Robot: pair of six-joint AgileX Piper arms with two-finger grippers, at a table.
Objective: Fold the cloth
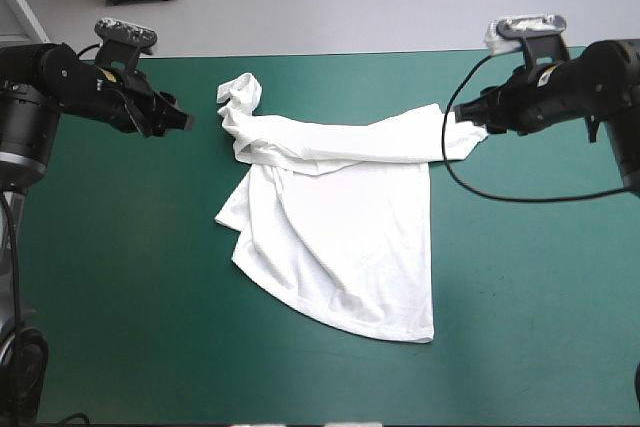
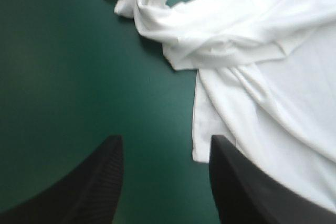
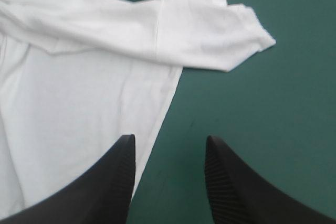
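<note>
The white T-shirt (image 1: 335, 212) lies partly spread at the middle of the teal-green table, its top part folded over in a band and one sleeve bunched at the far left (image 1: 240, 95). My left gripper (image 1: 178, 121) hovers to the shirt's left, open and empty; in the left wrist view the left gripper (image 2: 165, 153) stands over bare cover, the T-shirt (image 2: 262, 72) ahead and beside it. My right gripper (image 1: 468, 115) hangs open above the shirt's right sleeve tip. In the right wrist view the right gripper (image 3: 169, 153) is over the shirt's side edge, the sleeve (image 3: 210, 30) ahead.
Bare teal-green cover (image 1: 120, 277) surrounds the shirt on the left, right and near sides. The table's far edge (image 1: 330, 53) runs just beyond the shirt's bunched sleeve.
</note>
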